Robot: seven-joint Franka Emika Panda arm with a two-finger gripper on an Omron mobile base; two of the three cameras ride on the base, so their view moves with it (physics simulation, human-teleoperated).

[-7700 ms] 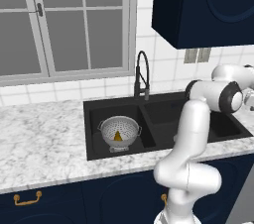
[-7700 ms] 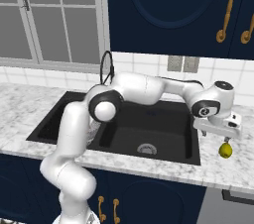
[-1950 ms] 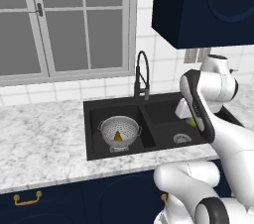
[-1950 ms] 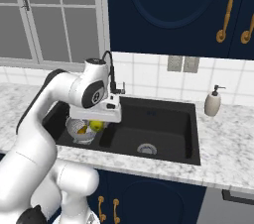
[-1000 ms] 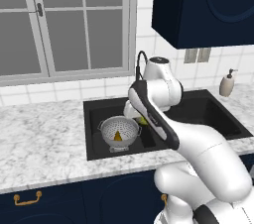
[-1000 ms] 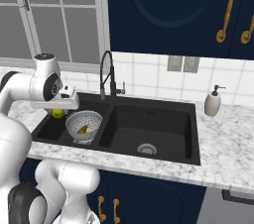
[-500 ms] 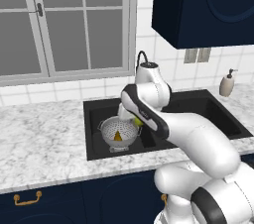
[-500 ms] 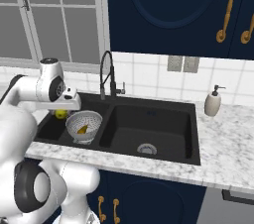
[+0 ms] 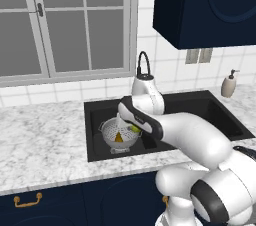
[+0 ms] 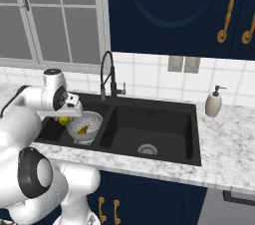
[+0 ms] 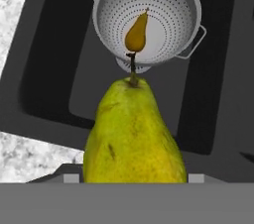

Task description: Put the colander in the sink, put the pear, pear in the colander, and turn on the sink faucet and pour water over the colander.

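The silver colander (image 9: 111, 134) (image 10: 87, 122) (image 11: 163, 5) stands in the left basin of the black sink (image 9: 200, 107) (image 10: 159, 129). A brownish-orange pear (image 9: 119, 137) (image 10: 83, 130) (image 11: 136, 32) lies inside it. My gripper (image 9: 133, 127) (image 10: 64, 118) (image 11: 134, 176) is shut on a yellow-green pear (image 9: 134, 129) (image 10: 63, 120) (image 11: 134, 139), held stem-forward above the left basin, just beside the colander's rim. The pear hides the fingertips in the hand view. The black gooseneck faucet (image 9: 144, 65) (image 10: 106, 77) rises behind the sink. No water is visible.
A beige soap dispenser (image 9: 229, 84) (image 10: 214, 103) stands on the marble counter (image 9: 45, 140) (image 10: 224, 149) right of the sink. The right basin has a silver drain (image 10: 145, 149). My white arm arches over the sink's front.
The arm has swung the yellow-green pear from the right counter across the sink to the left basin. In the last second it edged lower and closer to the colander.
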